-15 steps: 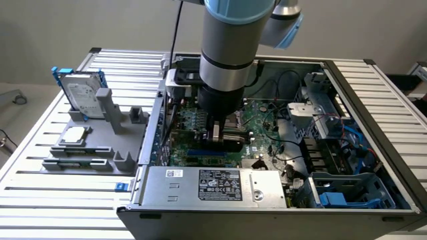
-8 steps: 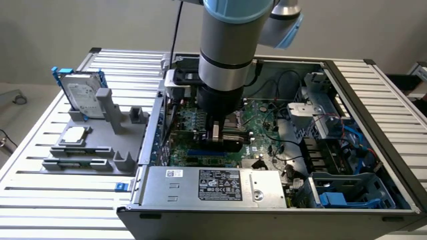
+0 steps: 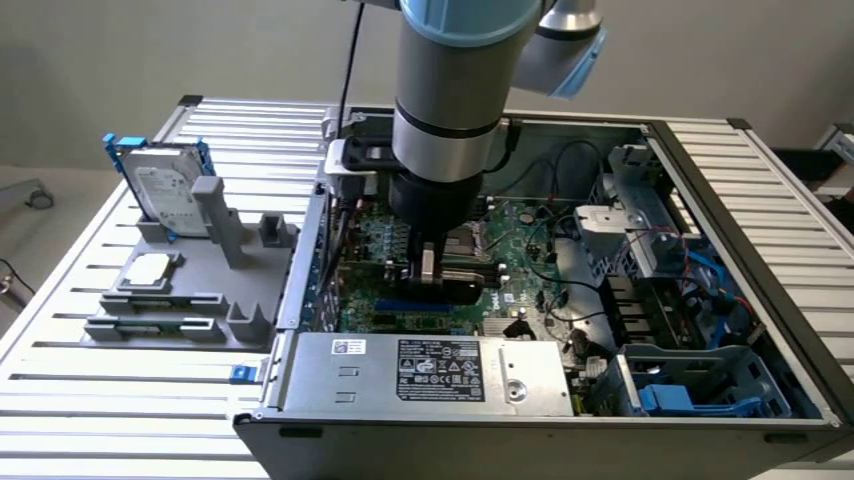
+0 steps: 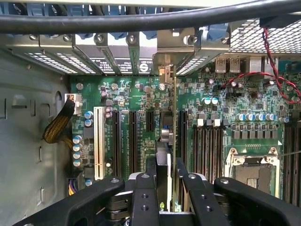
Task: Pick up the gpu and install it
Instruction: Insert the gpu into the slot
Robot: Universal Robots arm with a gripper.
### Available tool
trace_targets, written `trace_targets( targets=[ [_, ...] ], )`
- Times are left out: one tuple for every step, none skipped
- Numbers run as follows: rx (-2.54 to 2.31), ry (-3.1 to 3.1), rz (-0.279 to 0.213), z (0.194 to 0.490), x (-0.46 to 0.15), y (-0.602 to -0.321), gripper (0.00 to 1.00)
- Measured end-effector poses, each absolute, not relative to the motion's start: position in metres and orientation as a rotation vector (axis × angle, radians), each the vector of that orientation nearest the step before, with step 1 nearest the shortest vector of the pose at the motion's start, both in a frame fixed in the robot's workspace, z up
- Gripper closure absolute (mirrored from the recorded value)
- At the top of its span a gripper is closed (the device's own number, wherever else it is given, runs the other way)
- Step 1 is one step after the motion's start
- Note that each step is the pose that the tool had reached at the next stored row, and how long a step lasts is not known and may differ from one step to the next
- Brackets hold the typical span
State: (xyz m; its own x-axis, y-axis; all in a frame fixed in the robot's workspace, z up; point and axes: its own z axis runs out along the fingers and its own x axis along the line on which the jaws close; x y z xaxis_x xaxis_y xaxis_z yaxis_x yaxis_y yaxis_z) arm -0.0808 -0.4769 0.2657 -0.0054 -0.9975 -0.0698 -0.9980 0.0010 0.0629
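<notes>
Wrist view: pincer [image 4: 167, 188] clamped on the gpu [image 4: 164, 141] inside the case [image 4: 28, 141].
Jaws grip the card's two faces; it stands on edge over the motherboard [image 4: 141, 99], long axis running from pincer to its bracket [image 4: 164, 63] at the rear wall. Exterior view: a tray [image 3: 160, 300] on the worktop [image 3: 107, 400] holds a hard drive [image 3: 167, 190].

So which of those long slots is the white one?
The slot nearest the grey case wall, by the yellow cable; the rest are black.
</notes>
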Motion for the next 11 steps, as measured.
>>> trace_targets(
  targets=[
    [-2.212,2.219,0.147,0.2657,-0.0809,-0.4769,0.74],
    [-2.212,2.219,0.147,0.2656,-0.0811,-0.4769,0.74],
    [-2.212,2.219,0.146,0.2655,-0.0811,-0.4769,0.74],
    [-2.212,2.219,0.146,0.2655,-0.0811,-0.4769,0.74],
    [-2.211,2.219,0.145,0.2652,-0.0812,-0.4769,0.74],
    [-2.211,2.218,0.145,0.2649,-0.0813,-0.4768,0.74],
    [-2.211,2.218,0.144,0.2646,-0.0814,-0.4768,0.74],
    [-2.211,2.218,0.144,0.2643,-0.0816,-0.4767,0.74],
    [-2.211,2.219,0.144,0.264,-0.0817,-0.4767,0.74],
    [-2.211,2.219,0.144,0.2635,-0.0819,-0.4765,0.74],
    [-2.212,2.219,0.144,0.2632,-0.0819,-0.4765,0.74]
  ],
)
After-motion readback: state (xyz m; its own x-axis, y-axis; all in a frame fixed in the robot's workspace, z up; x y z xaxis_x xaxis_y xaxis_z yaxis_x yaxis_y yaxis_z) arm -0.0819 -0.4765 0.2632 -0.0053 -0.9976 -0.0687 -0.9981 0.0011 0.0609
